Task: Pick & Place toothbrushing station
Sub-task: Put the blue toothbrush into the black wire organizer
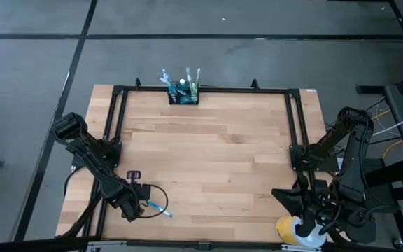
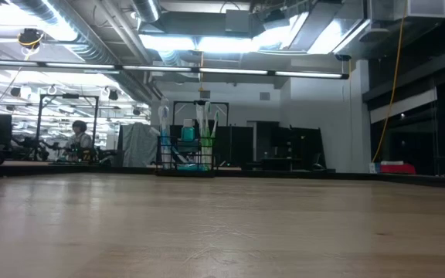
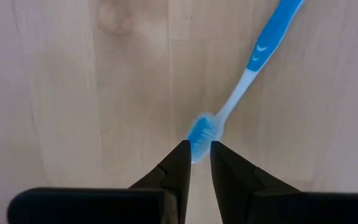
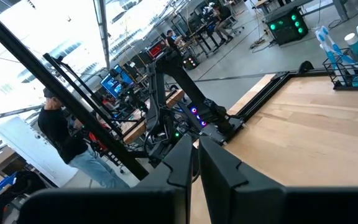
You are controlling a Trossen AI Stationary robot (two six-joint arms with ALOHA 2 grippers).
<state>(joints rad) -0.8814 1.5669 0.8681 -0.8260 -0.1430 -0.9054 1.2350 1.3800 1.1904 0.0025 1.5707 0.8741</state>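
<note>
Left gripper is hovering low over the table's near left corner, fingers narrowed around the bristle head of a blue toothbrush lying flat on the wood. Right gripper is waiting at the near right corner, fingers nearly together, holding nothing. Black mesh caddy is standing at the far edge, brushes upright inside.

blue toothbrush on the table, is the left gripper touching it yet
Touching. In the left wrist view the left gripper has its fingertips on either side of the blue toothbrush head, pressed against the bristle end with no gap visible.
</note>
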